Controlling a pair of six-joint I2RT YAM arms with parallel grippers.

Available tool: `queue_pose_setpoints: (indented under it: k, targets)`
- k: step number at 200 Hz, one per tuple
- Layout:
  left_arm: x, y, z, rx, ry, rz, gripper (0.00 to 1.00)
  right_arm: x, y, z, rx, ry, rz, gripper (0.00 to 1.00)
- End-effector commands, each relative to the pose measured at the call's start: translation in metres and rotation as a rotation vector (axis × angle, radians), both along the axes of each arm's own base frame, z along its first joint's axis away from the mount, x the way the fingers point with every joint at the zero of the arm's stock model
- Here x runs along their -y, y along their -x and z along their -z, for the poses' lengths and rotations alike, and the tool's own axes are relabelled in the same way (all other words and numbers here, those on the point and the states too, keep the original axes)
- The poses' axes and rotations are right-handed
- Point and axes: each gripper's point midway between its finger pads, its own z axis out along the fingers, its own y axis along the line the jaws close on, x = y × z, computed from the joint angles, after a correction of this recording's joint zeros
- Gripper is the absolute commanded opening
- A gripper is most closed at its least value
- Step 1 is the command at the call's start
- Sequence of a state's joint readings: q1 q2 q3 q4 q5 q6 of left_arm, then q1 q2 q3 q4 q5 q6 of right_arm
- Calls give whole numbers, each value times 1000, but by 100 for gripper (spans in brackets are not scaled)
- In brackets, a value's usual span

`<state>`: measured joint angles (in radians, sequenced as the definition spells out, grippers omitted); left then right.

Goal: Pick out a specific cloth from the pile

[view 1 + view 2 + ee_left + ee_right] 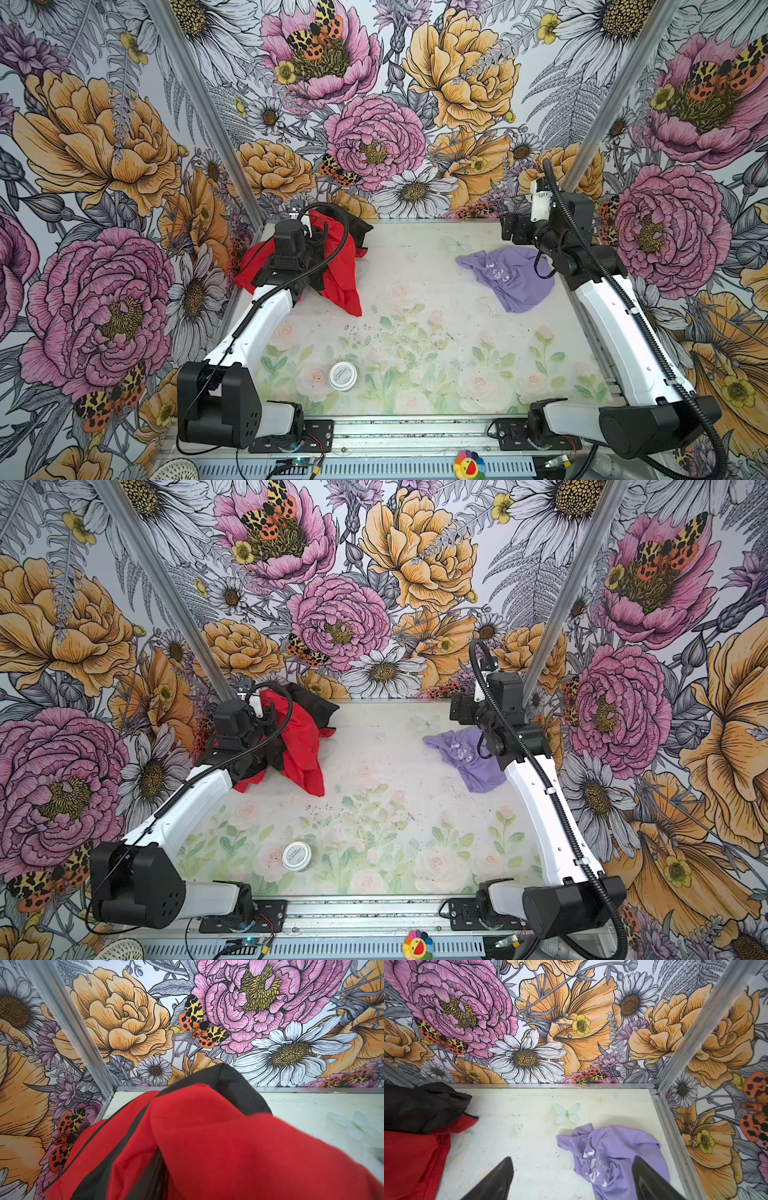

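Closest to me, a small round white tin (343,376) sits on the flowered table (415,299); its label is too small to read. Behind the tin the left arm (266,316) leans up and away into the far left corner, its wrist bent down into the pile (332,266). The red cloth (343,278) is bunched round the left gripper (311,245) and fills its wrist view, so I can't tell how those fingers stand. On the other side the right arm (606,316) rises steeply along the right edge, elbow high and forearm turned inward. The right gripper (572,1159) hangs well above the table with its black fingers (500,1178) spread wide and nothing between them. The cloth (511,278) lies crumpled at far right, well apart from the pile, one finger over its edge. Its white print is folded; only "ARD" reads. Farthest back, the black cloth (359,226) slumps against the wall.
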<state>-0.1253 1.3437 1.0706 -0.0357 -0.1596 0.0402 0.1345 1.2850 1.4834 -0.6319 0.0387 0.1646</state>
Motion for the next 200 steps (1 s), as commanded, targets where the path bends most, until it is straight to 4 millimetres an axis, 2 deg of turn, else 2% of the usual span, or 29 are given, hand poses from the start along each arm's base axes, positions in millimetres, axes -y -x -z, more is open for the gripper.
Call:
queue_pose_setpoints:
  k: [1, 19, 37, 53, 67, 84, 112, 121, 138, 148, 200]
  targets:
    - [5, 7, -27, 89, -3, 24, 45, -4, 0, -4, 33, -24, -12, 89]
    - [7, 10, -30, 96, -7, 34, 52, -4, 2, -2, 33, -24, -15, 90]
    - [8, 13, -34, 107, -20, 41, 64, -5, 3, 1, 31, -27, -17, 90]
    - [10, 15, -35, 111, -44, 50, 69, -6, 3, 4, 26, -29, -23, 90]
    - [17, 18, -33, 99, -96, 52, 77, -6, 2, 6, 22, -28, -24, 90]
    - [29, 23, -27, 56, -139, 81, 81, -7, 2, 11, 13, -26, -28, 90]
    - [12, 33, -14, -24, 40, 30, 85, -11, 2, 15, 8, -33, -49, 92]
    - [6, 39, -11, -40, 105, 22, 89, -12, 2, 17, 5, -35, -54, 96]
    - [4, 50, -6, -76, 224, 40, 95, -13, 5, 17, 7, -37, -63, 97]
    - [9, 59, -3, -102, 277, 74, 99, -13, 8, 16, 10, -38, -69, 97]
    - [45, 107, 26, -321, 391, 269, 99, -14, 18, 20, 12, -39, -83, 100]
